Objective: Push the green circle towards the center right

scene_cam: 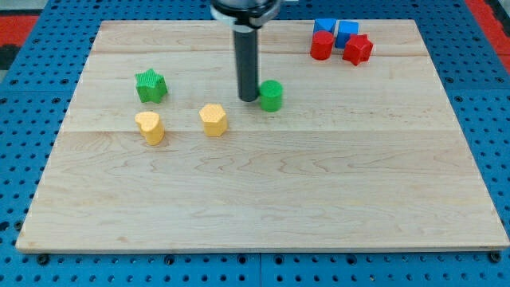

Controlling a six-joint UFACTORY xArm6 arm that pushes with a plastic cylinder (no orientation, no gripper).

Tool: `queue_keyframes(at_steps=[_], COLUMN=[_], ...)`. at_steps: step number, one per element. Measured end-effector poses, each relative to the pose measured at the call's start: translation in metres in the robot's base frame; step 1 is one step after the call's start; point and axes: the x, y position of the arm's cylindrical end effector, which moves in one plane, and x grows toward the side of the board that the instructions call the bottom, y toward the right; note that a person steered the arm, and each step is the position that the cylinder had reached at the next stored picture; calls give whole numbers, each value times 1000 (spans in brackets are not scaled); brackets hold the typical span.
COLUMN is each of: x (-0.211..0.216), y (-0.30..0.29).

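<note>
**Tip against the green circle's left side**

Camera view: the wooden board lies wide and bare across its lower half and right-centre. The green circle sits above the middle, well away from every edge. My rod comes down upright from the view's top; my tip touches the circle's left side. I have no jaws, only a plain rod. At the view's left are the green star and two yellow blocks. At top right cluster two blue blocks and two red ones.
</note>
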Motion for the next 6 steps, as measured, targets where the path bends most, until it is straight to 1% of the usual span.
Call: queue_keyframes(at_steps=[1, 3, 4, 5, 6], x=[0, -2, -4, -4, -4], y=[43, 38, 22, 39, 131])
